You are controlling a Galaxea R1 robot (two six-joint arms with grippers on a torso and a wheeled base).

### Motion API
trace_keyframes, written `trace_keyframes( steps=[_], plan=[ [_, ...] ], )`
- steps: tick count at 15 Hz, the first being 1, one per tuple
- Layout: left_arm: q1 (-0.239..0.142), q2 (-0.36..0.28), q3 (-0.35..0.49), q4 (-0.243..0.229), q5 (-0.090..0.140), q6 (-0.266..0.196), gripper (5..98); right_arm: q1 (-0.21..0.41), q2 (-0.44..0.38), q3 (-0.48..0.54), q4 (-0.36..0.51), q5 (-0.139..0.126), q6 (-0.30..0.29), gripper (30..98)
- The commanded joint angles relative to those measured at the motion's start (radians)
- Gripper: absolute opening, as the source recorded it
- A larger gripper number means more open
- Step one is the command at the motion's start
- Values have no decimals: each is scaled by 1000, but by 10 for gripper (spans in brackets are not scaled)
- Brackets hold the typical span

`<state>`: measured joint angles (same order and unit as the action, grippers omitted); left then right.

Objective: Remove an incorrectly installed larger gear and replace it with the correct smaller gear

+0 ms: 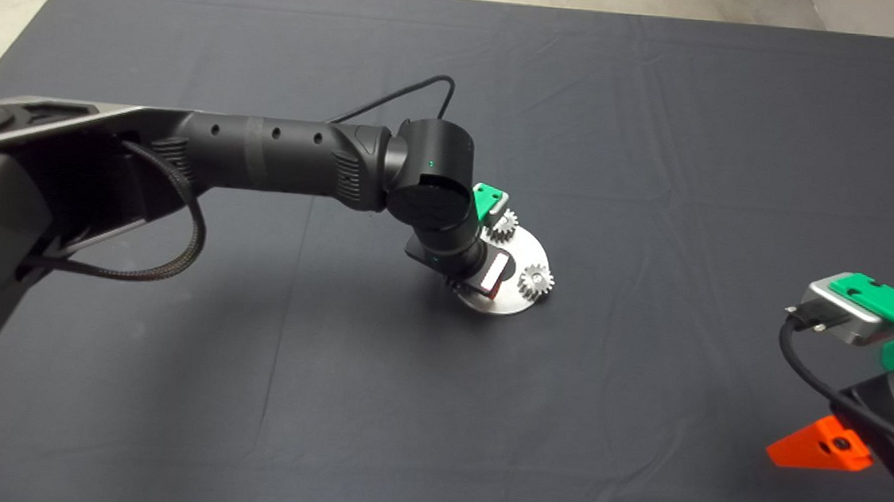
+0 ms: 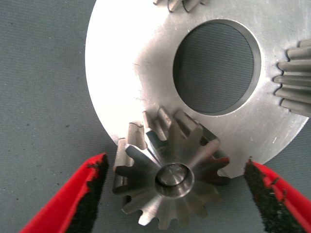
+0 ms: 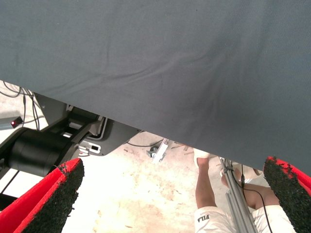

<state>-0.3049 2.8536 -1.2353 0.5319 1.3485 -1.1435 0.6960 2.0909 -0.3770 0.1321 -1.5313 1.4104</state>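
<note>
The larger gear (image 2: 170, 177), shiny with long pointed teeth, sits on a pin at the rim of a round metal plate (image 2: 126, 73). My left gripper (image 2: 177, 194) is open just above it, one red finger on each side and neither pad touching its teeth. From above, the left gripper (image 1: 486, 278) covers that edge of the plate (image 1: 531, 246) and hides the larger gear. The smaller gear is out of view. My right gripper (image 1: 822, 450) waits at the mat's lower right, open and holding nothing (image 3: 170, 204).
Two fine-toothed gears (image 1: 503, 225) (image 1: 536, 280) stand on the plate, one of them showing close up (image 2: 294, 80). The plate has a large round hole (image 2: 214, 65). Past the mat's edge, the right wrist view shows floor, a black machine base and a person's leg (image 3: 204, 179).
</note>
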Motion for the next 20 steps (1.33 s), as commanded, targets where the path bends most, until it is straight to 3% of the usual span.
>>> trace_keyframes(
  steps=[1, 8, 17, 20],
  plan=[
    [-14, -3, 24, 16, 0, -4, 704, 20, -4, 1, 34, -119, -4, 976],
    [-14, 2, 47, 16, -2, -4, 604, 20, -4, 1, 34, -119, -4, 976],
    [-15, 8, 25, 16, 1, -16, 604, 20, -1, 1, 34, -119, -5, 976],
    [-16, 11, 22, 16, 3, -16, 558, 20, -2, 1, 34, -119, -4, 976]
  ],
)
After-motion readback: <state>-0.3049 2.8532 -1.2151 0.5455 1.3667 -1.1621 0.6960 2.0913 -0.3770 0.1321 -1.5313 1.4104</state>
